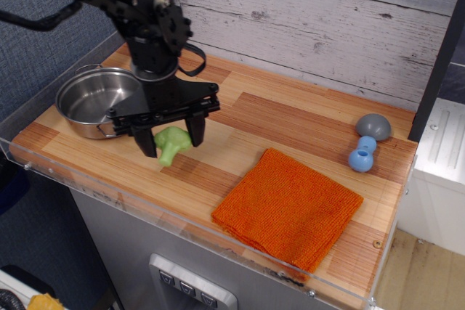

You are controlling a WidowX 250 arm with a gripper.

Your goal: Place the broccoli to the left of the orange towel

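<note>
The light-green toy broccoli sits between my gripper's two black fingers, head up and stem pointing down-left, low over the wooden counter. The fingers stand close on both sides of it, shut on it. I cannot tell whether the stem touches the wood. The bright orange ribbed towel lies flat at the front right, well to the right of the broccoli. The black arm rises up and left from the gripper.
A steel pot stands just left of the gripper, partly behind it. A blue dumbbell-shaped toy and a grey dome lie at the far right. A clear lip runs along the counter's front edge.
</note>
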